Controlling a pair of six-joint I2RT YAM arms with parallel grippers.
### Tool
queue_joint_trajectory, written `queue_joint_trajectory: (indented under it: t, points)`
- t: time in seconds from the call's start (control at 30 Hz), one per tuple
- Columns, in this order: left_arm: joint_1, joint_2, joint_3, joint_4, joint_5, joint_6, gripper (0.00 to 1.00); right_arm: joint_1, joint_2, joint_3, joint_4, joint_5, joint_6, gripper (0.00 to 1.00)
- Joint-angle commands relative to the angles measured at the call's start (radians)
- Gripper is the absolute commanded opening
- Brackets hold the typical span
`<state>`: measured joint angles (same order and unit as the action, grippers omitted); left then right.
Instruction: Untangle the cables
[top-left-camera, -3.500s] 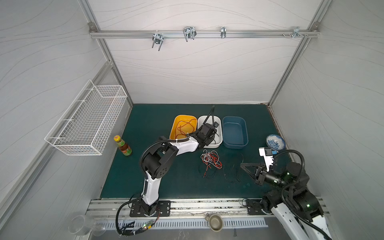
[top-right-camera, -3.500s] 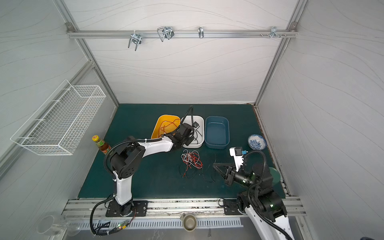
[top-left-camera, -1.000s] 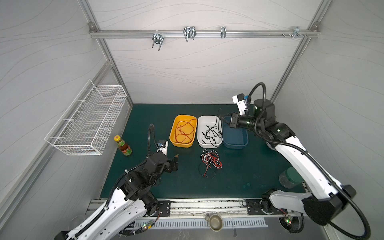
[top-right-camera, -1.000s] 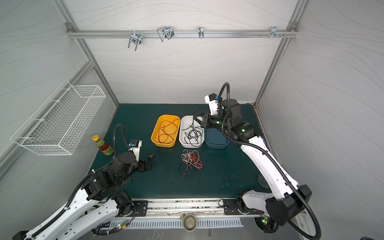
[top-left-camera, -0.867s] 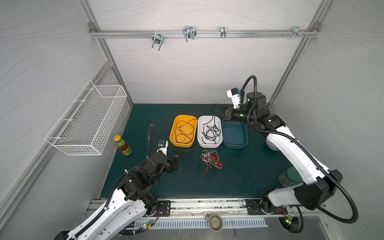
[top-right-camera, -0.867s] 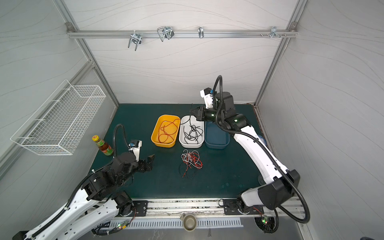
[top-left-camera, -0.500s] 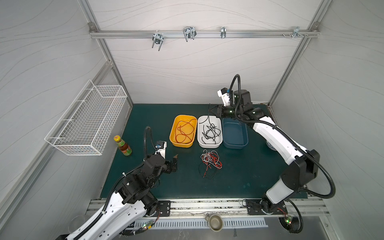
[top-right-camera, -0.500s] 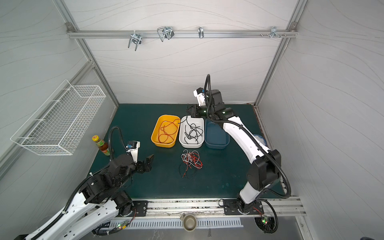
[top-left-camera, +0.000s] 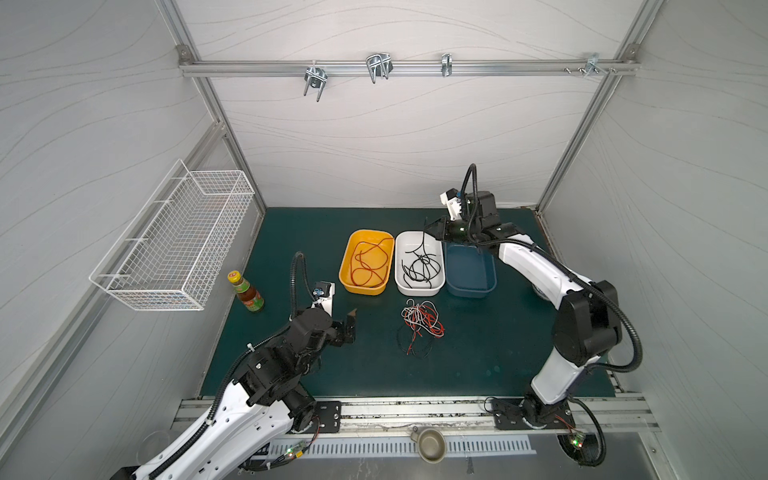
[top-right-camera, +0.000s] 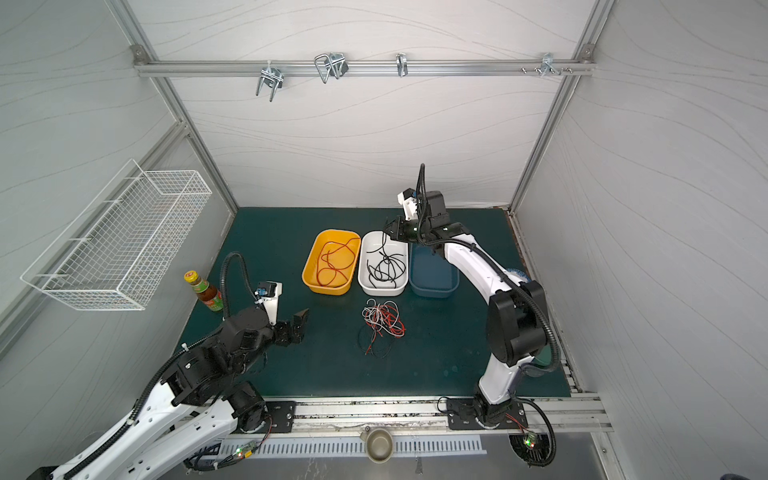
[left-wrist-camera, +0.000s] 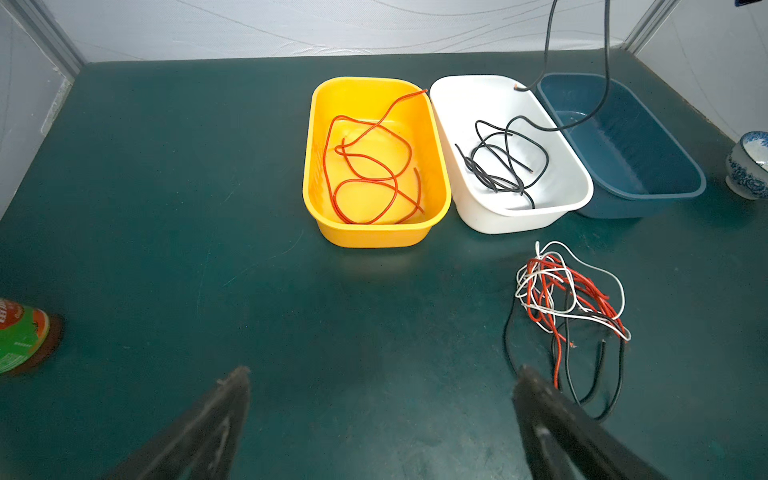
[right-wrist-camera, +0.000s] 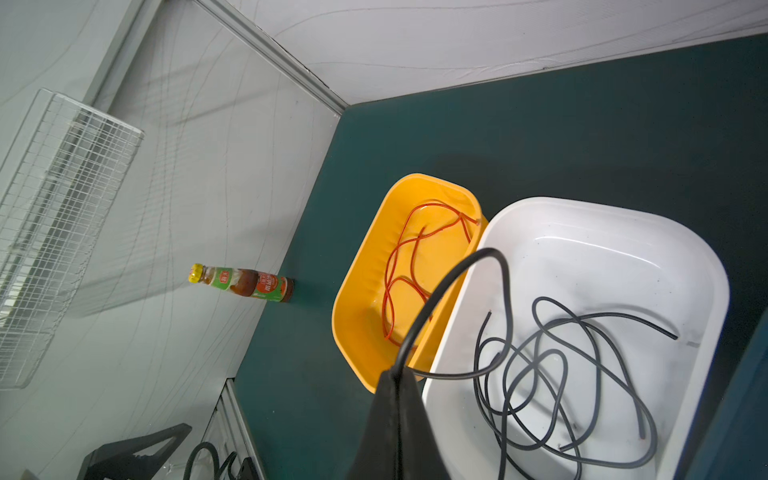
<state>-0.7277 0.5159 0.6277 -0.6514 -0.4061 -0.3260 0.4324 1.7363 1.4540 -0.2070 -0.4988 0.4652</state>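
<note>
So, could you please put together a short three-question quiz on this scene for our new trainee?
1. What colour is the cable lying in the yellow bin? A) black B) red C) white
2. True or false: the left gripper is shut on something.
3. Fill in: the right gripper grips a ____ wire trailing into the white bin.
Key: 1 B; 2 false, it is open and empty; 3 black.
</note>
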Motion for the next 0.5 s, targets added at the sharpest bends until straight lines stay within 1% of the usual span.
queue_joint_trajectory:
  t: [0.0, 0.07, 0.3, 0.47]
  points:
    - [-0.002, 0.0, 0.005, 0.045, -0.005, 0.004, 1.0, 0.006, 0.028, -0.01, 0.043, -0.029, 0.008, 0.0]
    - [-0.002, -0.001, 0.004, 0.047, -0.006, 0.005, 1.0, 0.009, 0.04, -0.02, 0.038, -0.015, 0.004, 0.0]
    - [-0.002, 0.006, 0.003, 0.05, 0.004, 0.006, 1.0, 0.022, 0.085, -0.04, -0.022, 0.099, -0.03, 0.0]
    - [-0.002, 0.008, 0.003, 0.052, 0.009, 0.007, 1.0, 0.027, 0.12, -0.042, -0.038, 0.135, -0.025, 0.0]
